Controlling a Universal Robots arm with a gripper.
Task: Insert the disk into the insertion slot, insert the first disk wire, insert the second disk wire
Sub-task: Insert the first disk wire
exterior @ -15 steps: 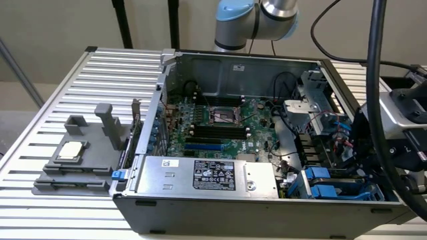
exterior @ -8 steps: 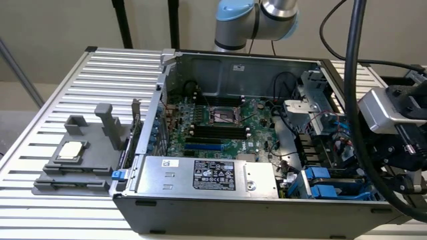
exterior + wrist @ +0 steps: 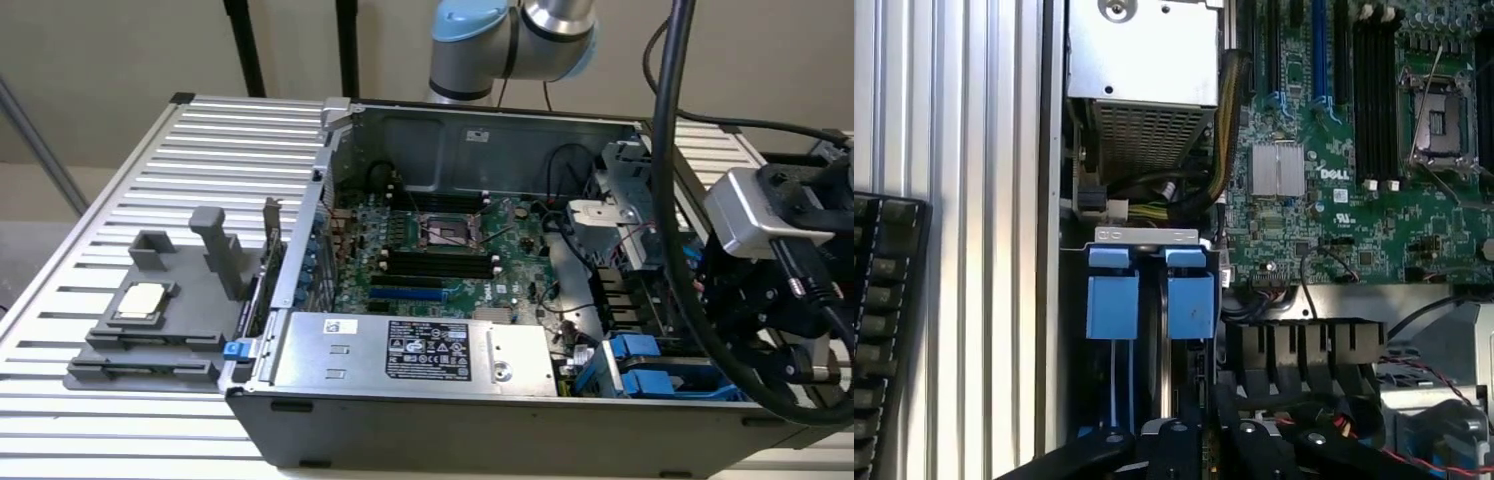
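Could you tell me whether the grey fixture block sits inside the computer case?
No, the grey fixture block rests on the slatted table outside the computer case, toward the exterior view's left.

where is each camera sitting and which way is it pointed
exterior view: raised off the arm, looking down into the open grey metal computer case; the arm's blue-capped joint and wrist show
wrist view: on the wrist, looking down at the bright blue plastic tabs; the black gripper shows
both share the green motherboard and silver power-supply box
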